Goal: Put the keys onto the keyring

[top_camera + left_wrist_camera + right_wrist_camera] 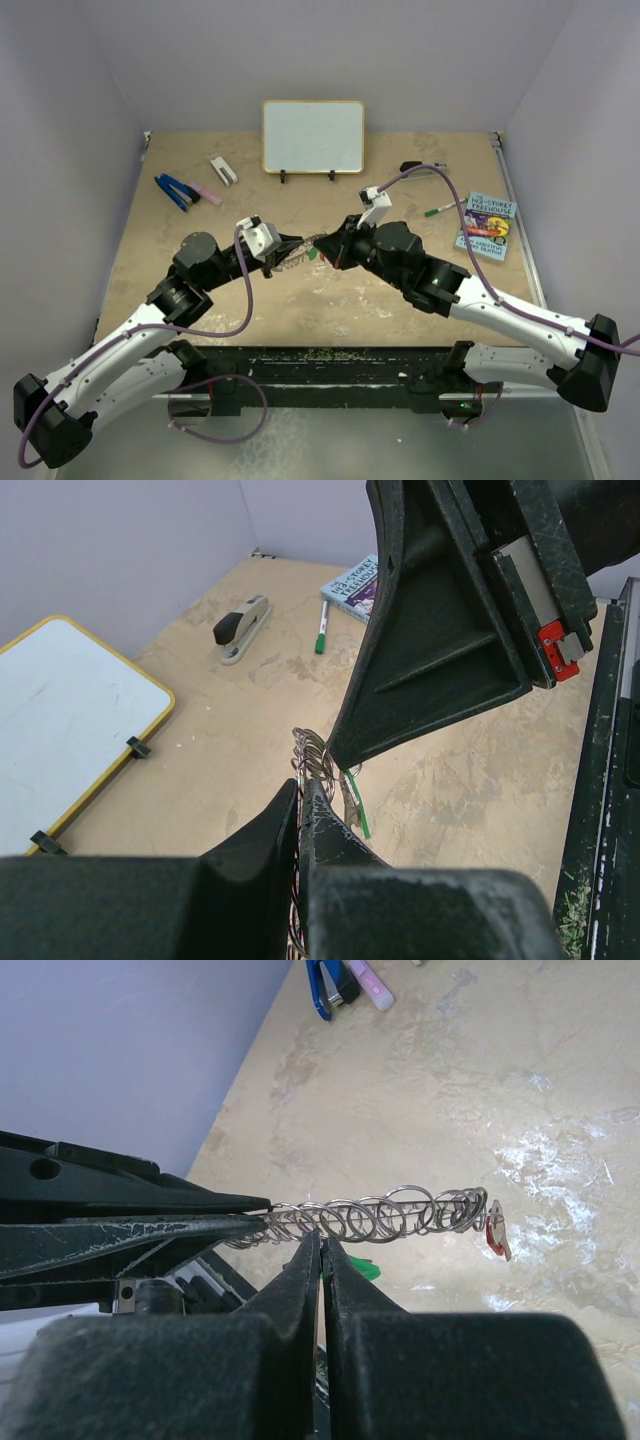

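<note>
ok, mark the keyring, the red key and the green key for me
keyring [390, 1215]: right wrist view, on the row of silver loops, mid-span.
red key [495, 1237]: right wrist view, on its red head, at the ring's far end.
green key [358, 808]: left wrist view, on its green part.

Keyring [380, 1215], apparently midair, between left tool [303, 788] and right tool [322, 1242]

Left gripper [289, 246] and right gripper [327, 244] tip to tip — jaws of both closed
</note>
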{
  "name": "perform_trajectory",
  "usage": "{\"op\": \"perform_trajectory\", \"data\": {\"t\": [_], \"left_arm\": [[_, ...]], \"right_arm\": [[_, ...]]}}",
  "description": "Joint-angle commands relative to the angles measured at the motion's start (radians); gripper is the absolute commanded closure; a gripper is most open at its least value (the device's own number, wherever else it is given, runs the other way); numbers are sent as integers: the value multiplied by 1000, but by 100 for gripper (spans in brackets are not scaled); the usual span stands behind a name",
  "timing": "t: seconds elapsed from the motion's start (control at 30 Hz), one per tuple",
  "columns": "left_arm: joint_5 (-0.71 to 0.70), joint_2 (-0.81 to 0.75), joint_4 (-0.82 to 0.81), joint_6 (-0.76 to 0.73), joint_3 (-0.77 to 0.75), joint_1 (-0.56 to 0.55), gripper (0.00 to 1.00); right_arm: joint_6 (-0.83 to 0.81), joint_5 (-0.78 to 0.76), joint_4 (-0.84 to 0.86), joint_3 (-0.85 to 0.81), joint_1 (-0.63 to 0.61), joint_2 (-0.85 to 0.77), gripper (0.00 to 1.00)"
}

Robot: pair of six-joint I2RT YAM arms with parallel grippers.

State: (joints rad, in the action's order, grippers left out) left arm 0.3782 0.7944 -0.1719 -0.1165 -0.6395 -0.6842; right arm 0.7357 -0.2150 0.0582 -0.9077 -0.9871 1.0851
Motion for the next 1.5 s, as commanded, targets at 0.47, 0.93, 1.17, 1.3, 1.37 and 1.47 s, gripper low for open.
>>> {"op": "perform_trajectory", "data": {"t": [0.47, 0.93, 1.17, 1.3, 1.37, 1.47], "left_arm": [[-8, -34, -119, 29, -32, 11, 96], [-16, -38, -133, 35, -32, 14, 96], [-16, -37, -139, 41, -32, 16, 96], [-15, -35, -141, 43, -32, 16, 96], [-13, -34, -141, 43, -32, 16, 96], [-12, -33, -134, 32, -28, 16, 96]], "right_arm": [[50, 2, 31, 24, 7, -3, 100], [91, 13, 18, 36, 13, 1, 100], [115, 22, 10, 41, 14, 7, 100], [129, 16, -1, 45, 15, 4, 100], [134, 18, -2, 47, 15, 3, 100], [133, 6, -2, 59, 15, -4, 100]]}}
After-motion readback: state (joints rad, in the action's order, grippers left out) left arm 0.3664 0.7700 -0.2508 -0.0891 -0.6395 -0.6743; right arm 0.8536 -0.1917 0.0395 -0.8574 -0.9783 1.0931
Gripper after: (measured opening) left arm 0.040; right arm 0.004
